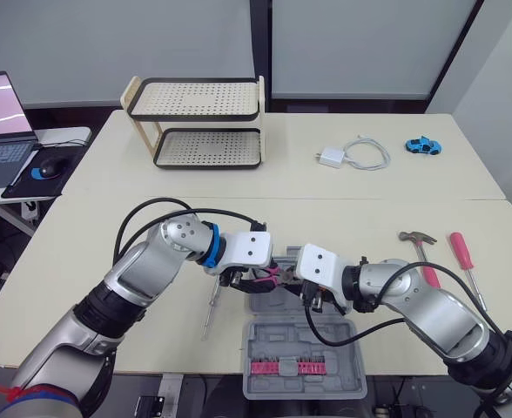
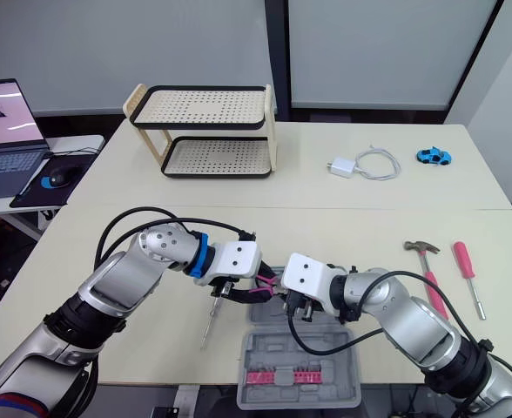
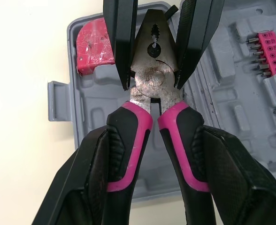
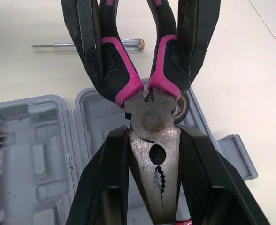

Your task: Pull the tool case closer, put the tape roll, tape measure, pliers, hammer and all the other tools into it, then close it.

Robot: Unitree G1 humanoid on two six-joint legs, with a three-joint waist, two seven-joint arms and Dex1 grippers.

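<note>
a: holding the pliers (image 3: pixel 152 79) from both ends, just above the open tool case (image 1: pixel 278 335) at the near edge of the counter (image 1: pixel 90 261). left gripper (image 3: pixel 153 140) has its fingers clamped on the pink-and-black handles, right gripper (image 4: pixel 154 136) has its fingers pinched on the steel head.

b: step in hand?

a: reads as a hand-over or a two-handed lowering, can't tell which. i'd let one side go before the other moves, else they fight through the pivot. handles are rubbery and should grip well. head is smooth worn steel and tapered, likely to slip. better to carry by the handles and lay it flat in a moulded pocket.

b: case itself?

a: grey hard plastic, hinged, both halves lying open, lots of shaped recesses. pink bit strip (image 1: pixel 298 364) in the near half. red blocky item (image 3: pixel 95 47) sits in a corner pocket, can't tell what it is. ring shape (image 4: pixel 181 105) behind the handles, maybe the tape roll.

b: what's outside it?

a: slim screwdriver (image 1: pixel 210 309) with a bare metal shaft, on the counter just left of the case. hammer (image 1: pixel 417 237) and pink-handled screwdriver (image 1: pixel 461 250) well off to the right, side by side. far back: perforated two-tier rack (image 1: pixel 199 122), white charger (image 1: pixel 330 158), blue toy car (image 1: pixel 422 146). not ours.
</note>
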